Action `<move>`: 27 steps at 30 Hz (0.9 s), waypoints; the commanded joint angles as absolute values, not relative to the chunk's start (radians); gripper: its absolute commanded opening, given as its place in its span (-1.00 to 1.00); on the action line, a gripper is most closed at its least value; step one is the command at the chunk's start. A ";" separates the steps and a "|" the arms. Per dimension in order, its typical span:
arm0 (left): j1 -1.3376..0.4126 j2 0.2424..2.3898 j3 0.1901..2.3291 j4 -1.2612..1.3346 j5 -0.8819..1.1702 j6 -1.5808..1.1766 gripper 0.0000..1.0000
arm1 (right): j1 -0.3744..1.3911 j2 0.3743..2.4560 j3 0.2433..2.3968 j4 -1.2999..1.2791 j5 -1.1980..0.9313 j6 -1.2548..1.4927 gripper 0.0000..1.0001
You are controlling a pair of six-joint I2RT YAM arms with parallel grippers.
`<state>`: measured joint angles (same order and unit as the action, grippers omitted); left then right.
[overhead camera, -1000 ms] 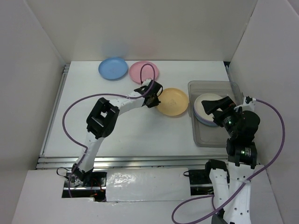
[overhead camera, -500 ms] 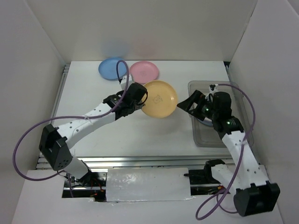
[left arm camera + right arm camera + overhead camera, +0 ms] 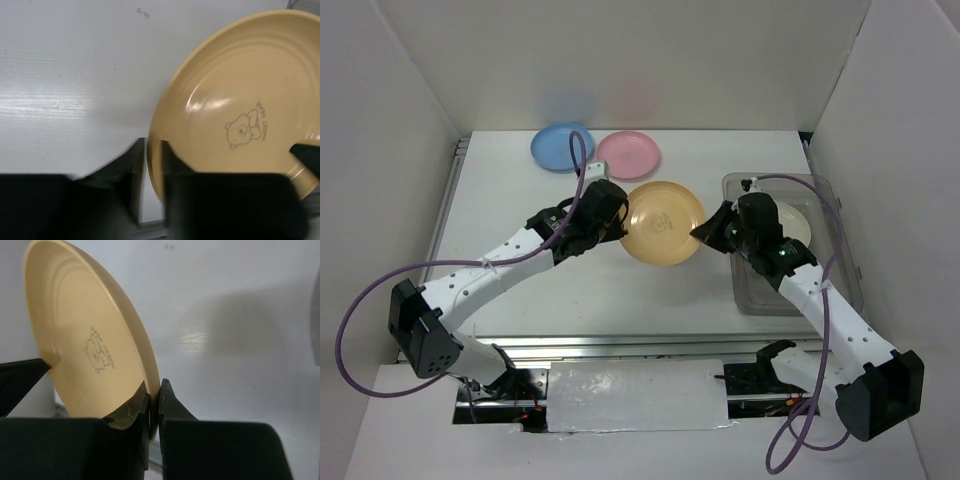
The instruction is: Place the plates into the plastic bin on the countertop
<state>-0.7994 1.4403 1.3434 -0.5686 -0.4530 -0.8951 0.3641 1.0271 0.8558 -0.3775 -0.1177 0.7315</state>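
Four plates are showing in the overhead view. Three are outside the plastic bin (image 3: 752,292): one blue plate (image 3: 560,147) and one pink plate (image 3: 628,154) are lying side by side at the far edge of the worktop (image 3: 620,300). One orange plate (image 3: 663,225) is hanging tilted above the worktop, between those two and the bin, its rim just short of the bin's left wall. The fourth, a cream plate (image 3: 798,222), is sitting inside the bin.

Two arms are reaching in, one hand at each side of the orange plate. The right hand (image 3: 705,236) is pinching the plate's right rim, and in its wrist view the two fingers (image 3: 167,405) are pressing the thin edge from both sides with no gap. The left hand (image 3: 620,222) is straddling the opposite rim with its fingers narrowly parted. From its own view I cannot tell whether they are gripping or only bracketing the edge.

A small bear print (image 3: 245,127) with two words of lettering is showing on the plate, too small to read with confidence.

The right forearm is crossing over the bin, hiding part of the cream plate and anything lying under it, so the number of plates inside cannot be counted. Both wrist views are cutting off part of the orange plate, and the lower part of each is blocked by the dark hand body.
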 commanded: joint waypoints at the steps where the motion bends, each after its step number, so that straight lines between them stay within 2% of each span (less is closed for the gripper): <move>1: -0.808 1.396 1.401 -0.594 -0.502 -0.902 0.10 | 0.374 1.026 0.925 -0.417 0.081 0.732 -1.00; 2: -0.807 1.394 1.402 -0.623 -0.515 -0.911 0.98 | 0.361 1.040 0.936 -0.434 0.090 0.732 -1.00; 6: -0.801 1.367 1.384 -0.681 -0.560 -0.928 0.99 | 0.171 1.051 0.950 -0.466 0.078 0.741 -1.00; 10: -0.776 1.306 1.312 -0.669 -0.527 -0.879 0.98 | -0.198 1.037 0.872 -0.385 -0.082 0.797 -1.00; 13: -0.755 1.284 1.249 -0.637 -0.474 -0.844 0.99 | -0.367 1.086 0.831 -0.341 -0.133 0.830 -1.00; 17: -0.744 1.279 1.178 -0.612 -0.446 -0.825 0.99 | -0.477 1.207 0.840 -0.307 -0.204 0.821 -1.00; 22: -0.730 1.292 1.129 -0.559 -0.405 -0.801 0.99 | -0.506 1.284 0.850 -0.302 -0.225 0.799 -1.00; 23: -0.729 1.298 1.124 -0.551 -0.396 -0.790 0.99 | -0.511 1.279 0.832 -0.281 -0.241 0.802 -0.92; 24: -0.729 1.311 1.126 -0.549 -0.385 -0.788 0.99 | -0.512 1.272 0.828 -0.275 -0.242 0.804 -0.27; 25: -0.727 1.319 1.127 -0.543 -0.382 -0.787 0.99 | -0.511 1.261 0.825 -0.270 -0.245 0.810 0.23; 27: -0.727 1.336 1.129 -0.538 -0.376 -0.782 0.99 | -0.502 1.247 0.837 -0.297 -0.233 0.811 1.00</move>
<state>-0.7341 1.3170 1.1217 -0.5922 -0.4038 -0.8127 -0.5037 1.2945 0.8238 -0.3519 -0.2085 0.8162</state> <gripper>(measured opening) 0.993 0.866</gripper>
